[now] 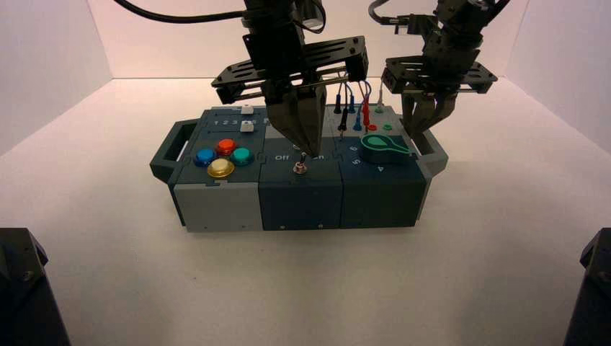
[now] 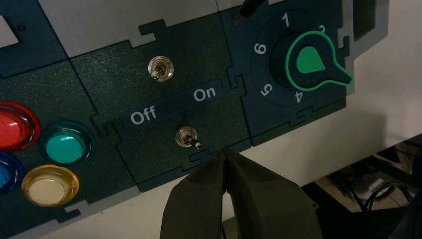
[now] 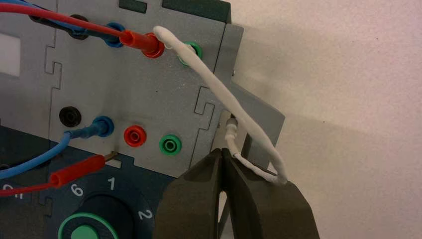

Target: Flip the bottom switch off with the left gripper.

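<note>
The bottom switch (image 2: 186, 138) is a tiny metal toggle below the "Off / On" label in the box's dark middle panel, also seen from above (image 1: 298, 168). Its short lever leans toward the On side. My left gripper (image 2: 224, 153) is shut into a pointed wedge, its tip just off the lever's end on the On side, near the box's front edge. From above, the left gripper (image 1: 306, 150) hangs over the middle panel right behind the switch. My right gripper (image 1: 420, 132) hovers shut over the box's right end.
A twin toggle (image 2: 160, 68) sits above the label. The green knob (image 2: 311, 60) is on the right; red, teal, blue and yellow push buttons (image 1: 223, 158) are on the left. Plugged wires (image 1: 357, 108) stand behind. A white wire (image 3: 234, 107) lies across a right finger.
</note>
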